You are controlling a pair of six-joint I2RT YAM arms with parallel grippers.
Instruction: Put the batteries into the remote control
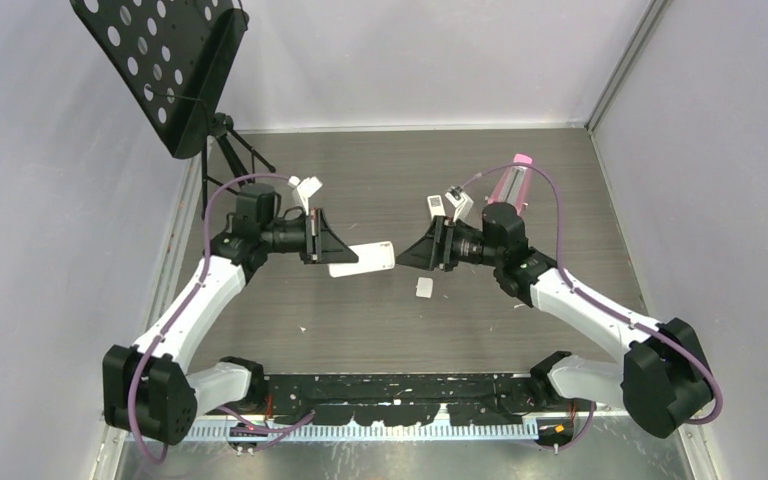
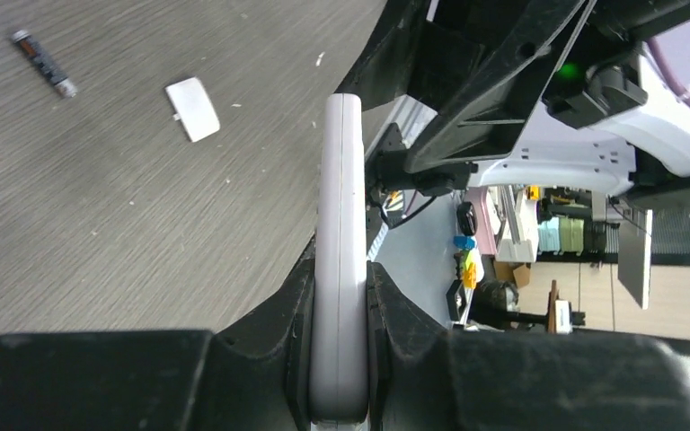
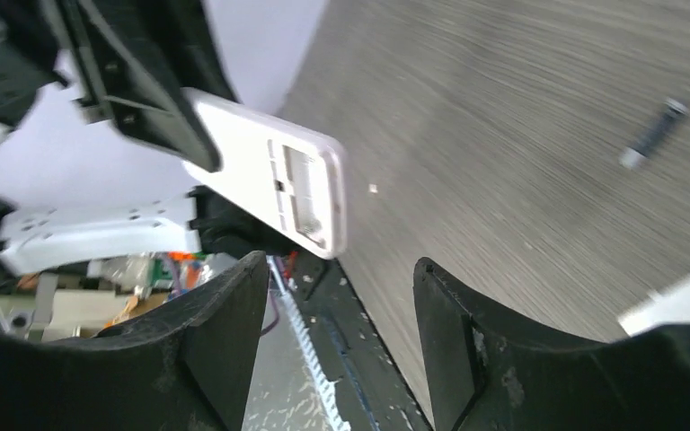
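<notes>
My left gripper [image 1: 328, 246] is shut on the white remote control [image 1: 362, 258] and holds it above the table, pointing right. In the left wrist view the remote control [image 2: 341, 180] shows edge-on between the jaws of the left gripper [image 2: 340, 271]. From the right wrist, the remote control [image 3: 265, 166] shows its plain back with the battery bay [image 3: 304, 187] uncovered and, as far as I can see, hollow. My right gripper [image 1: 412, 256] faces the remote's free end, just apart from it. That right gripper [image 3: 337, 269] is open with nothing between its fingers. One battery [image 2: 45, 63] [image 3: 651, 135] lies on the table.
The white battery cover [image 1: 424, 287] [image 2: 192, 108] lies on the table below the remote's tip. A black perforated music stand [image 1: 160, 60] stands at the back left. A pink-topped object [image 1: 515, 180] sits behind the right arm. Grey walls enclose the table.
</notes>
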